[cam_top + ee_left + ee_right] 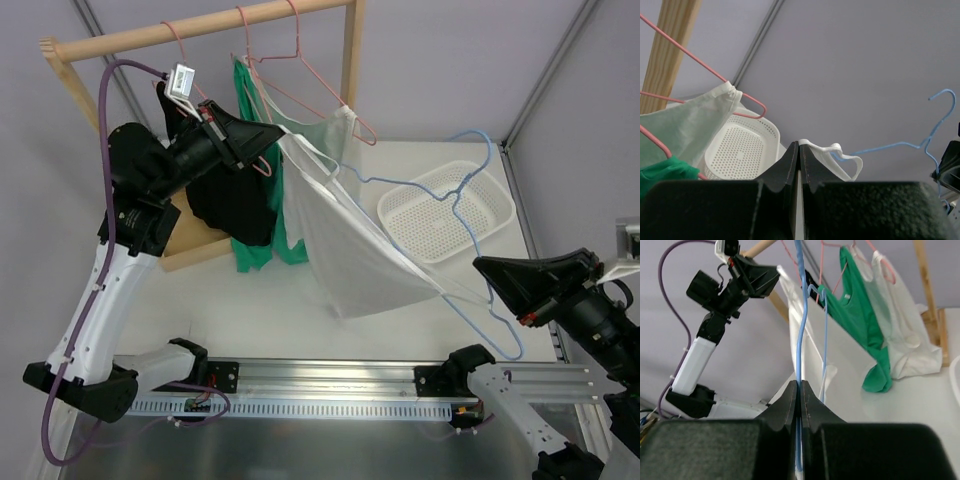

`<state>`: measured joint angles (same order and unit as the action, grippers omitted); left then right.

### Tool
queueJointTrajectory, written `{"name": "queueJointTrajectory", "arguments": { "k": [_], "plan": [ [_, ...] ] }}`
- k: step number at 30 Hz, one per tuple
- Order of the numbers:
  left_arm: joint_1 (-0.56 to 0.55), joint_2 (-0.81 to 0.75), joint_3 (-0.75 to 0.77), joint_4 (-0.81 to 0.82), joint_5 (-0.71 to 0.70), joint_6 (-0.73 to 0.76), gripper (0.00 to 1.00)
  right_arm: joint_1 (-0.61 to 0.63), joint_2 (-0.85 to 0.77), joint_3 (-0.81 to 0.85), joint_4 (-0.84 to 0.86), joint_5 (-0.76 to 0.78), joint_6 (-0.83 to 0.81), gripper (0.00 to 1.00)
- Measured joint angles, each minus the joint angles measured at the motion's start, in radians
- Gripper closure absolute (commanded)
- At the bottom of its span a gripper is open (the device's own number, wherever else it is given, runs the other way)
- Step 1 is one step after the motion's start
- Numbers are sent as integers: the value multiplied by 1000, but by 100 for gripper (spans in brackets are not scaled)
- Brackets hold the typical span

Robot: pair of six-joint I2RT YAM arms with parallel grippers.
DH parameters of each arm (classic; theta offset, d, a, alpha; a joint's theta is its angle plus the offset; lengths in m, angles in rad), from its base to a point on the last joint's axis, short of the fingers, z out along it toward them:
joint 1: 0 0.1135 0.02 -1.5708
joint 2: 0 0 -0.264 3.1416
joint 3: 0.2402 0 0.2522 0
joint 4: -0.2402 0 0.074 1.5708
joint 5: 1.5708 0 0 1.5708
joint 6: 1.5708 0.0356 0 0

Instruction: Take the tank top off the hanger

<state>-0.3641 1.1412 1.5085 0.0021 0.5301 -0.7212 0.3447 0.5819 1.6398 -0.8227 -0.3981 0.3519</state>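
I saw the left gripper [799,146] raised high, its two fingers pressed together on a strap of the white tank top [345,245]. Just beyond its fingertips the strap made a small loop, and the blue hanger [800,355] met that loop; as far as I could tell the wire passed through it.

The right gripper [800,385] was shut as well, pinching the blue wire of the hanger, which rose straight up from between its tips. From the top view the tank top hung stretched between the two grippers, with its high end at the left one and its lower corner close to the right one, above the table [250,300].

To the side of the left gripper the wooden rack [200,30] carried pink hangers [690,52] with a pale green tank top [685,130] and a green top [860,325]; a black garment [235,205] hung under the left wrist. The white basket [425,215] stood beyond the right gripper, below the hook of the blue hanger.
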Motion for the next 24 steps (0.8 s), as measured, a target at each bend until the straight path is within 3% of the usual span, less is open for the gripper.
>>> {"name": "queueJointTrajectory", "arguments": {
  "k": [9,24],
  "plan": [
    [-30,-81,-111,19,24,2,100,0,-26,5,130,94,-16,100],
    [-246,-22,-88,86,7,-57,100,-1,51,-432,823,76,110,100]
  ]
}}
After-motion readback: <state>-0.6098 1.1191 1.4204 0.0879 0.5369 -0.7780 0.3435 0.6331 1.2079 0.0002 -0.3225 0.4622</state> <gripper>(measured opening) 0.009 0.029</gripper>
